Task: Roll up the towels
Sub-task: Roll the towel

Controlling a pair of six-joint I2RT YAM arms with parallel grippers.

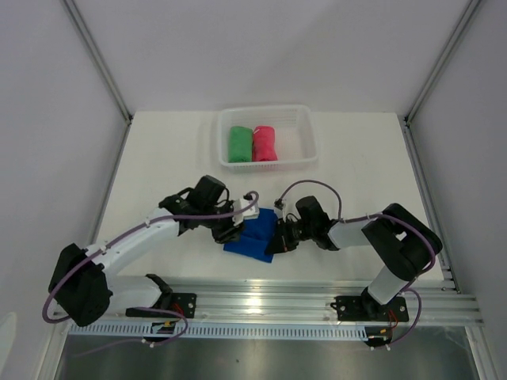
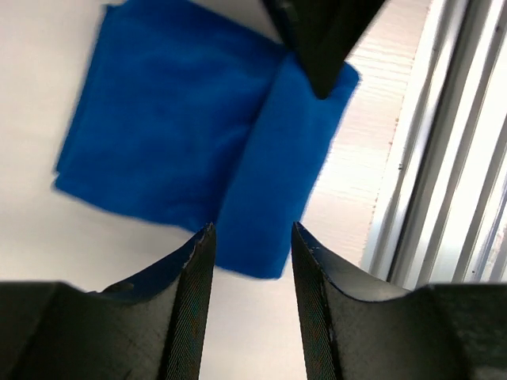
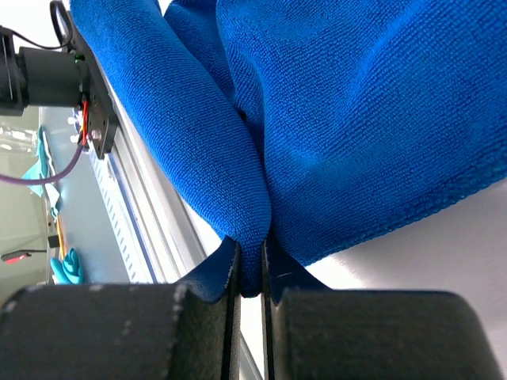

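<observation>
The blue towel lies on the table between my two arms, its near edge folded over into a thick band. My right gripper is shut on that fold at its right end. My left gripper hangs open above the left part of the towel, its fingers apart with the fold showing between them. The right gripper's dark tip shows at the far end of the fold. The green towel and the pink-red towel lie rolled side by side in the basket.
The white slotted basket stands at the back middle of the table. An aluminium rail runs along the near edge, close to the towel. White walls enclose the table.
</observation>
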